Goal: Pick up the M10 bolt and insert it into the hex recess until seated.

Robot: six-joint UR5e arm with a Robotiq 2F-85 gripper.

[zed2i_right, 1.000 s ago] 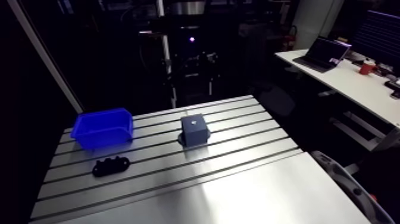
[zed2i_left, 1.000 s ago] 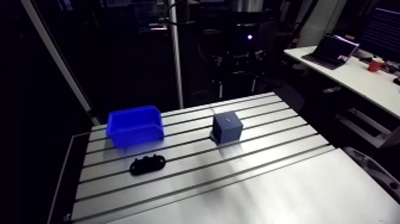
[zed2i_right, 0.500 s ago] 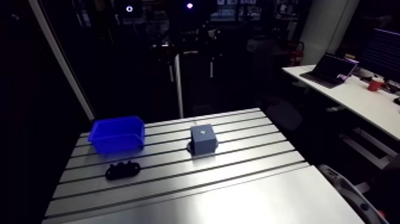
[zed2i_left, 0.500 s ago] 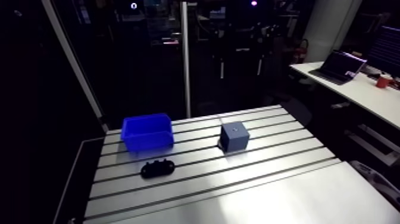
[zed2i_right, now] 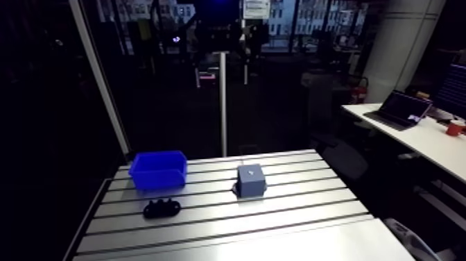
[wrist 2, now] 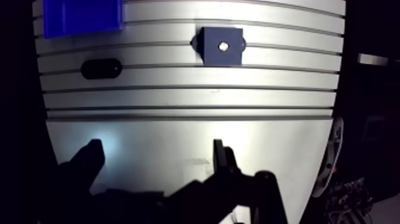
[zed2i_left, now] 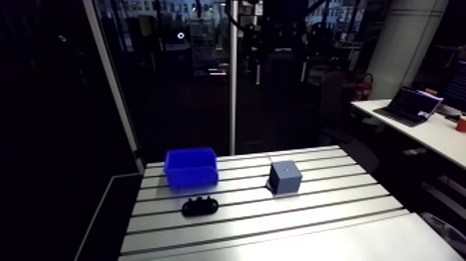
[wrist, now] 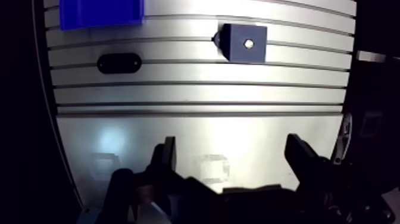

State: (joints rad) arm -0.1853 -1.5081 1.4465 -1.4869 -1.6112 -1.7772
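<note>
- Your fingers (wrist: pixel 169 158) are released: in the wrist view they stand wide apart with nothing between them and only bare worktop (zed2i_left: pixel 333 208) beneath the gap.
- They hang over the smooth near strip of the worktop, well apart from all three things on the slotted part.
- Taking 12 o'clock as straight ahead of the fingers, the dark grey block (zed2i_left: pixel 285 178) sits at about 12 o'clock.
- The block stands square and upright on the slats. A small pale spot (wrist: pixel 248 43) marks the centre of its top face. You cannot tell from these views whether that is the open hex recess or something seated in it.
- The black oval part (zed2i_left: pixel 200 206) lies flat at about 10 o'clock from the fingers. In the arm view its top looks lumpy, but the detail is too small to read.
- The blue bin (zed2i_left: pixel 191 167) is beyond the black part, between 10 and 11 o'clock, near the far edge of the worktop. Its floor is not visible.
- From the block, the bin is at about 9 o'clock and the black part at about 8 o'clock. None of the three touch each other.
- You cannot pick out the M10 bolt itself in either view.
</note>
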